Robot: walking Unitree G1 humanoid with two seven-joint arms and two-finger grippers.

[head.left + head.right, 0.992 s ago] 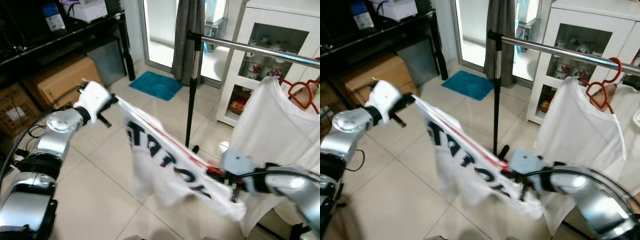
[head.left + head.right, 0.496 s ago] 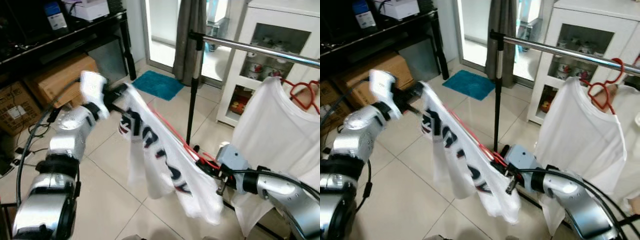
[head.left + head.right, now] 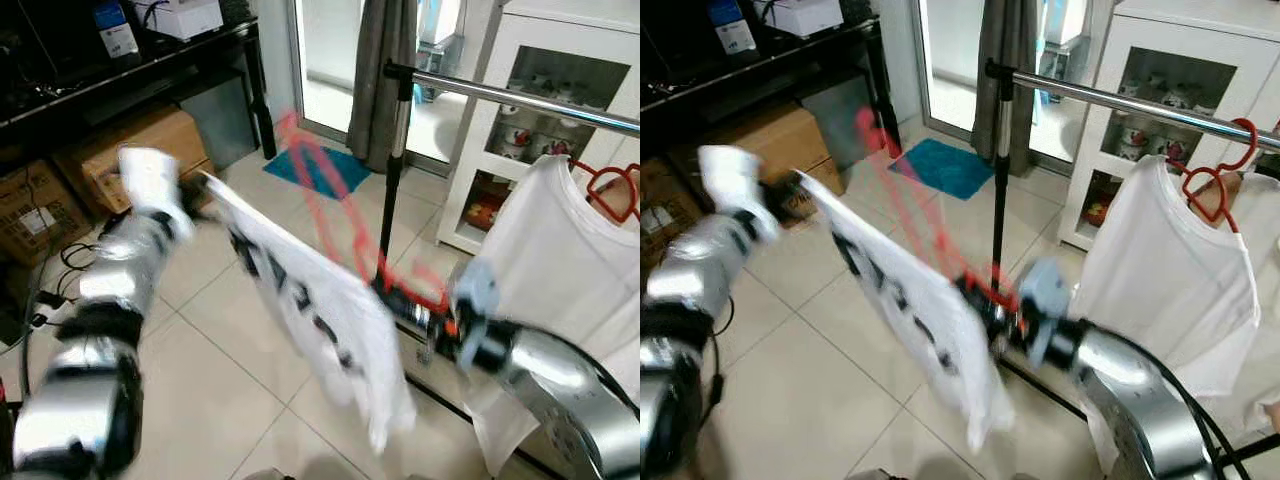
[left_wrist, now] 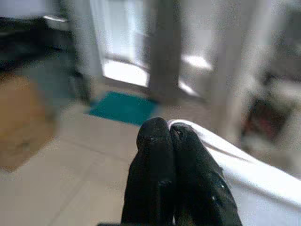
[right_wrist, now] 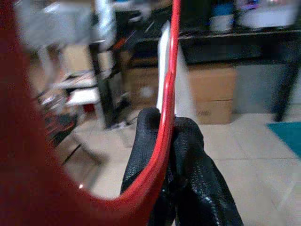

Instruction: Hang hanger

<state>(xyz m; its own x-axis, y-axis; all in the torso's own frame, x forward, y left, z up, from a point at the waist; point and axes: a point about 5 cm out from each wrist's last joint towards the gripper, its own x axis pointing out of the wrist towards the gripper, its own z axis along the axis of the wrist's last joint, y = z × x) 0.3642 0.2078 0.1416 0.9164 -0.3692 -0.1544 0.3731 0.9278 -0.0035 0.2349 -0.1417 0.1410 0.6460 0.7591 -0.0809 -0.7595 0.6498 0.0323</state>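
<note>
So the robot is carrying a white shirt (image 3: 310,310) with dark lettering in its left gripper and a bare red hanger (image 3: 910,190) in its right, in front of the clothes rail (image 3: 1120,100). The right gripper (image 5: 162,127) is clamping the red hanger wire between its two black fingers, closed tight on it. The left gripper (image 4: 168,134) is pinched shut on the edge of the shirt's white fabric, holding that side out toward the cardboard boxes (image 3: 130,155). The arms and what they hold are blurry in the head views, so the arms are clearly in mid-swing.

Step-wise, I'd say it's in the carry/lift phase: hanger and shirt are in the air, low and off to the left of the rail's upright pole (image 3: 998,180), not hooked yet. The rail is running up high to the right, with a white shirt on a red hanger (image 3: 1205,185) already hanging there in front of the white cabinet (image 3: 540,90).

Next move, my guess: the right arm needs to raise the hook above the bar, somewhere in the free stretch between the pole and the hung shirt, then lower it on.
</note>
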